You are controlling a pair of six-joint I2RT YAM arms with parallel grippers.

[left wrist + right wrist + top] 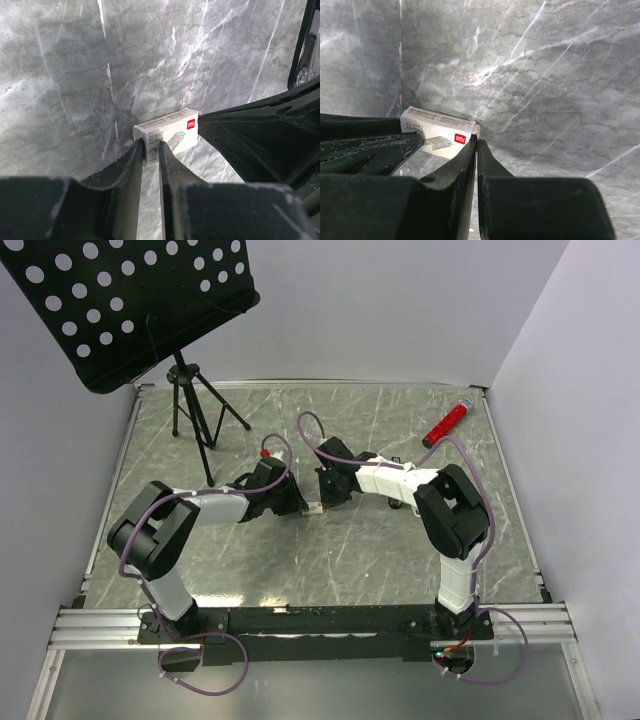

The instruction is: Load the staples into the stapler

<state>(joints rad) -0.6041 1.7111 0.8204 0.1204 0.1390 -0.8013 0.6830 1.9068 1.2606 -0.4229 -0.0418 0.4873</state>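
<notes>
Marble table [330,570]: grey stone pattern with white veins; both arms reach in toward its middle from the near edge.
Staples box [167,131]: small cream carton with a red logo patch and a drawing of staples on its top face. It is held by the left gripper, between the two grippers (in the top view it is only a pale speck between the black fingers).
Left gripper [151,150]: its fingers have one end of the staples box between them, one on each side, pinching that end.
Right gripper [476,142]: fingers pressed almost together, with only a thin slit between them. Their tips touch the opposite end of the box, next to the red logo, where a pale sliver sticks out of the carton. I cannot tell whether that sliver is caught between the tips.
Red cylinder [447,423]: lies at the far right of the table, well apart from both grippers.
Music stand [130,300]: black perforated desk tilted on a tripod, standing at the table's far left corner.
</notes>
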